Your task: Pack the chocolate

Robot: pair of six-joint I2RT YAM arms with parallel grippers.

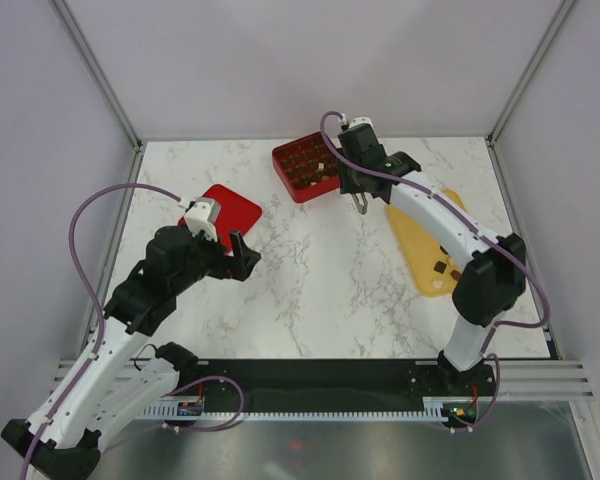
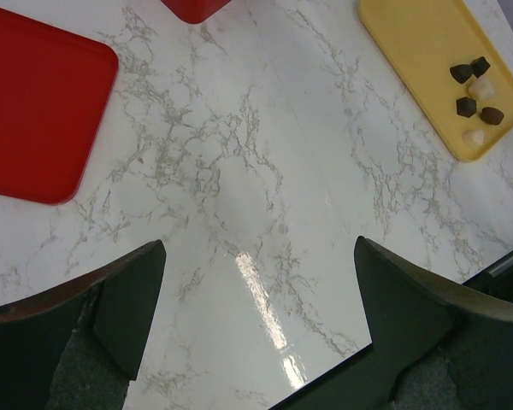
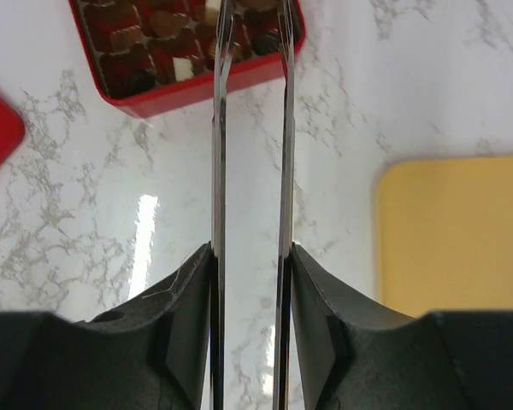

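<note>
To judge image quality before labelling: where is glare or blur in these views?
Left wrist view: a bright glare streak on the white marble table, between the left hand's fingers; the small chocolate pieces on the flat yellow tray are sharp. Right wrist view: a smaller glare patch; the red gridded box looks slightly soft. Top view: even light, no table glare.

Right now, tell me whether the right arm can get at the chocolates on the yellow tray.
Probably yes. The chocolates lie uncovered on the yellow tray. The right gripper hangs near the tray's far end, so the arm must fold back.
</note>
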